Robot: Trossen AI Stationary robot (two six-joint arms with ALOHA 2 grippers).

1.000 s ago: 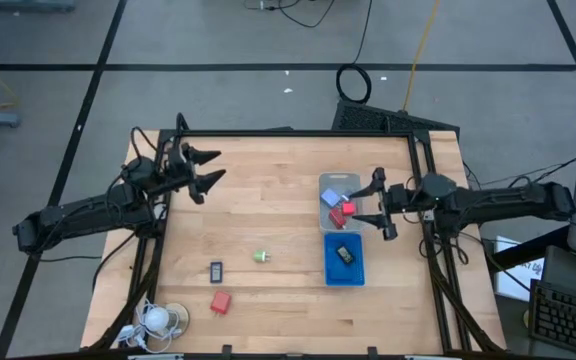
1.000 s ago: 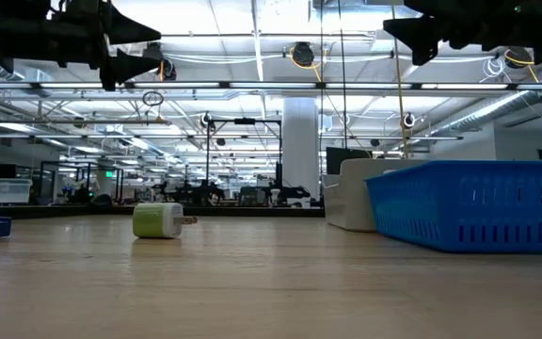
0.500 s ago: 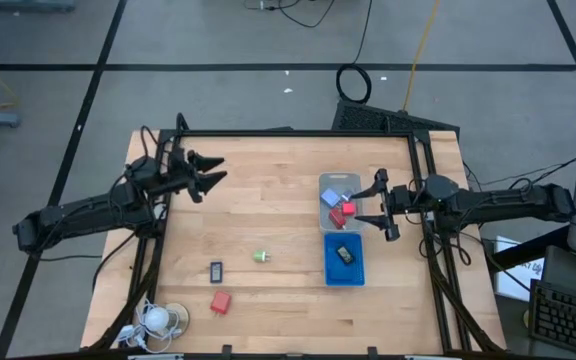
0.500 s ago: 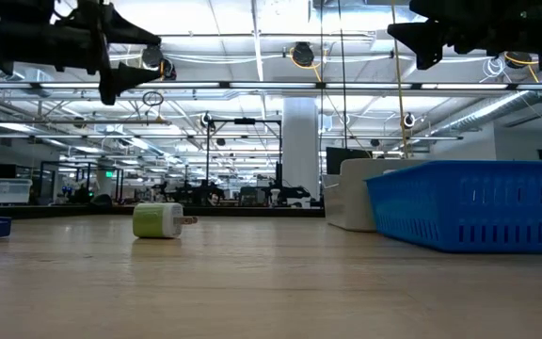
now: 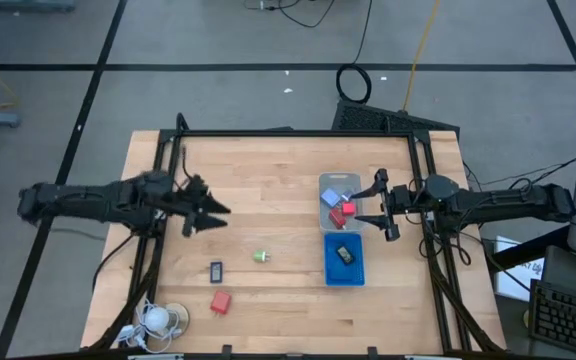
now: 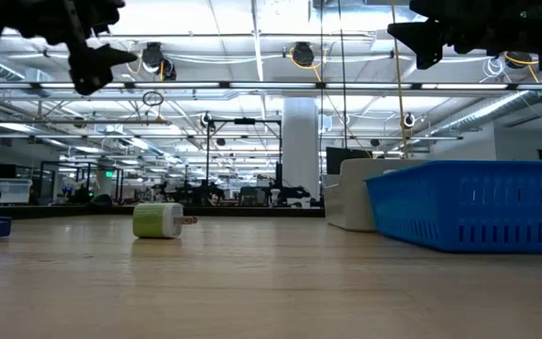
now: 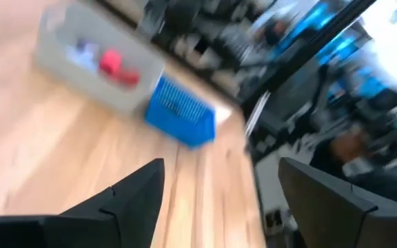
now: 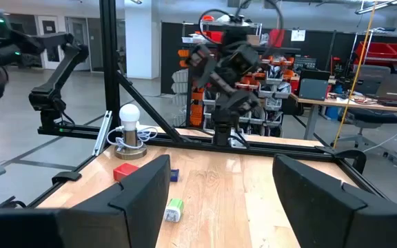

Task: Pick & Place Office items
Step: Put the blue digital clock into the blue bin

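Note:
A green bit [image 5: 260, 256], a dark rectangular piece [image 5: 216, 271] and a red block [image 5: 220, 301] lie loose on the wooden table; the green bit also shows in the low view [image 6: 158, 220]. Red blocks [image 5: 343, 212] and a light-blue cube [image 5: 331, 197] lie in the clear tray [image 5: 322, 222]. A dark piece [image 5: 344, 254] lies in the blue tray [image 5: 329, 276]. My left gripper [image 5: 218, 216] is open and empty above the table's left half, pointing toward the trays. My right gripper [image 5: 370, 206] is open and empty, up in the air at the trays' right side.
The white round coiled-cord thing [image 5: 158, 318] sits at the near left corner. The two trays stand end to end right of centre, the blue one nearer the front edge. A black frame [image 5: 298, 132] runs around the table. Bare wood lies between the left gripper and the trays.
My left gripper has swung from near the far left corner toward the table's near edge and a little toward the right, and has turned toward the trays, still open. No object has moved.

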